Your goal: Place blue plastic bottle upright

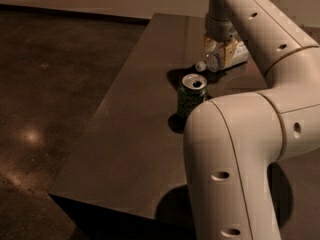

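Note:
The blue plastic bottle lies on its side on the dark table, near the far right. Its white cap points left toward me, and its body runs back to the right under the wrist. My gripper reaches down from above and sits right over the bottle's middle, with its yellowish parts on either side of the bottle. The far end of the bottle is partly hidden behind the gripper.
A green soda can stands upright with its top open, just in front of the bottle. My big white arm link covers the table's right front. The table's left edge drops to a dark floor.

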Action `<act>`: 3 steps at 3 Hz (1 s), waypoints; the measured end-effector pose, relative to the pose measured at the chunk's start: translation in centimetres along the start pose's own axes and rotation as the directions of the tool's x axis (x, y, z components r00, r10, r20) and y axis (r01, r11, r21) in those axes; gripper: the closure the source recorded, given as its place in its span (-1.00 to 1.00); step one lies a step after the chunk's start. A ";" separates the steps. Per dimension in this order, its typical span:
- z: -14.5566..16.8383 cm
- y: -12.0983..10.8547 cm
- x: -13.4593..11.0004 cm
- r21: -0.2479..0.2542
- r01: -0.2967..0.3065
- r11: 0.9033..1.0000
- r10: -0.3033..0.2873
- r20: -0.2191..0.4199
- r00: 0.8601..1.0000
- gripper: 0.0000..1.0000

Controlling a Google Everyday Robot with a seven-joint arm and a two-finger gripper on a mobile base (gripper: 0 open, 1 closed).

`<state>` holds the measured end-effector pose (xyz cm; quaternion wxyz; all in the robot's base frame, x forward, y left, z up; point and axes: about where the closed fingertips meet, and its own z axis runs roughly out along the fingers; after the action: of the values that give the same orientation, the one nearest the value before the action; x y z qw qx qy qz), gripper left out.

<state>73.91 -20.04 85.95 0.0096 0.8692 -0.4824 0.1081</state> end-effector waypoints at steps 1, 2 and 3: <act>-1.8 0.3 -0.6 0.035 -0.032 0.999 0.031 0.040 0.999 0.53; -3.8 0.9 -1.9 0.075 -0.082 0.994 0.074 0.106 0.992 0.97; -6.4 1.7 -4.2 0.111 -0.147 0.983 0.122 0.200 0.972 1.00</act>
<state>69.22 -16.72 91.19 -0.0989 0.8397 -0.5312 0.0540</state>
